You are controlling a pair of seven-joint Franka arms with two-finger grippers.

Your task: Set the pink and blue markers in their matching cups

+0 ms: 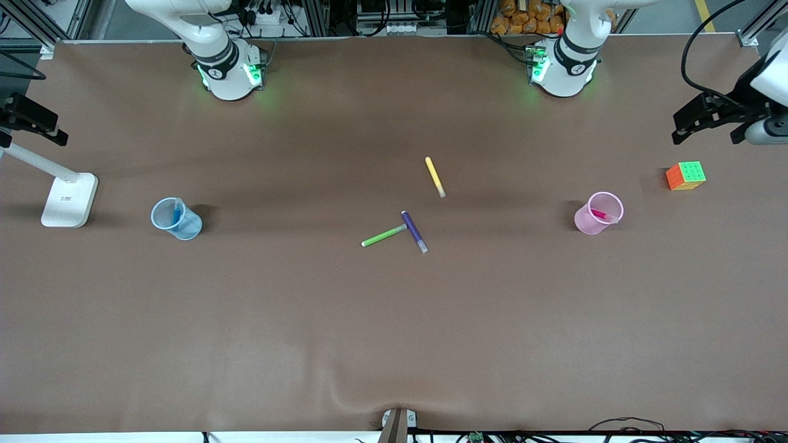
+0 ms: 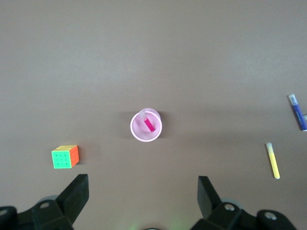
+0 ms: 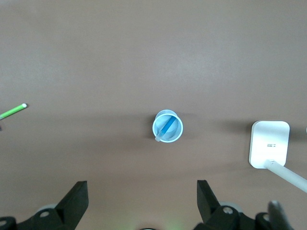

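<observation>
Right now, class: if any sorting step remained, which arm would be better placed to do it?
Neither: the pink marker already stands in the pink cup and the blue marker in the blue cup. Left gripper and right gripper wait open, empty, high above them.

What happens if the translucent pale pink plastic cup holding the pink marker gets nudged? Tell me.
The translucent pale pink plastic cup looks thin and light, so it would probably slide easily. The magenta-pink marker leaning against its rim may make it tip.
</observation>
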